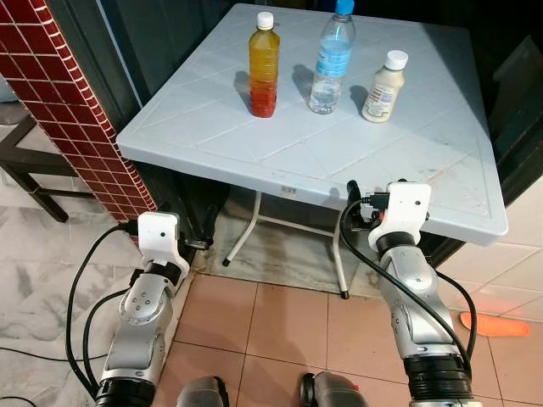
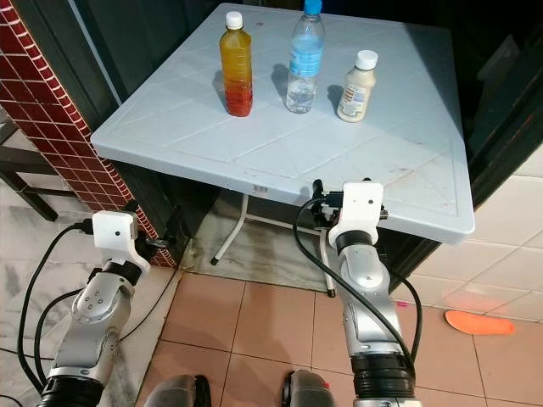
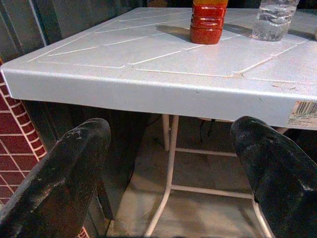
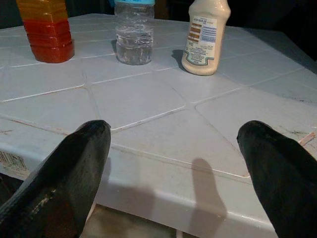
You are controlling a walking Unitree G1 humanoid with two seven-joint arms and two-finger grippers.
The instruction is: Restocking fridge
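Three bottles stand in a row at the far side of a white plastic table (image 1: 280,144): an orange-and-red juice bottle (image 1: 264,66), a clear water bottle (image 1: 332,61) with a blue cap, and a small cream bottle (image 1: 384,86) with a white cap. My right gripper (image 4: 173,168) is open at the table's near edge, just above the tabletop, pointing at the cream bottle (image 4: 205,37) and water bottle (image 4: 132,34). My left gripper (image 3: 168,178) is open and empty, low in front of the table's near left corner, level with the rim. The juice bottle (image 3: 208,22) shows beyond it.
A red tiled pillar (image 1: 76,110) rises at the left, right beside the table corner. A dark bench (image 1: 34,165) stands further left. White table legs (image 1: 339,263) stand under the top. An orange object (image 1: 501,324) lies on the floor tiles at the right. Dark panels close the right side.
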